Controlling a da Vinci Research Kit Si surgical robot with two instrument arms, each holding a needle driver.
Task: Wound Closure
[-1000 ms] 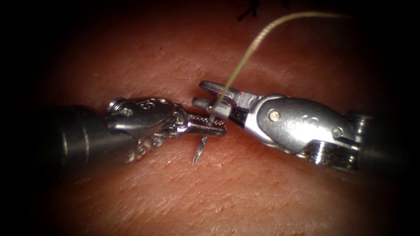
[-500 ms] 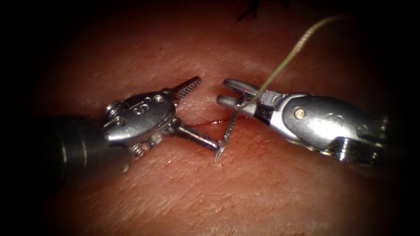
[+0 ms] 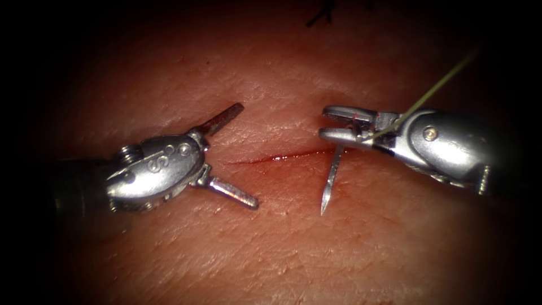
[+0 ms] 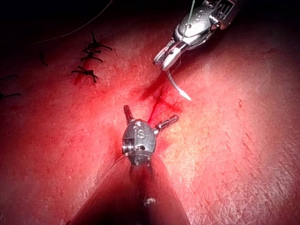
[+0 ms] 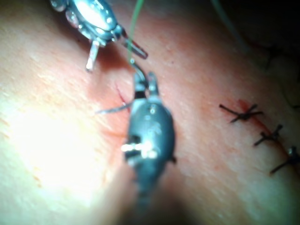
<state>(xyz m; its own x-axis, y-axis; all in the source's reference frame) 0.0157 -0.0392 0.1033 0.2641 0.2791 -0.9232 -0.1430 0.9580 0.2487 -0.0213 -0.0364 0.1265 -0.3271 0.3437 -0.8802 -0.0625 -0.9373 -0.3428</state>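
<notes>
The tissue (image 3: 293,248) under my 2 tools is a broad slab of pork belly, pinkish red, with a fine creased, leathery skin texture. A short, thin cut (image 3: 276,158) runs across it between the tools, lined with wet red fluid (image 3: 285,157).

My left tool (image 3: 240,155) comes in from the left on a dark shaft, with a rounded, polished steel wrist housing stamped with an S-like mark. Its 2 slim jaws are spread wide in a V, one angled up and one angled down, and they hold nothing. The lower jaw ends near the left end of the cut.

My right tool (image 3: 333,123) enters from the right, also bright steel with a round rivet on its housing. Its jaws lie close together, pinching the needle (image 3: 330,181) near its rear end. The needle is a slim, curved sliver of steel that hangs downward, crossing the right end of the cut, its sharp point free above the skin and not in the tissue.

The thread (image 3: 435,90), a thin, pale greenish strand, rises from the right jaws up and to the right until it fades into darkness.

In the left wrist view, dark knotted stitches (image 4: 89,58) sit on the tissue, well apart from the tools. The edges of the endoscope view fall into black shadow.
</notes>
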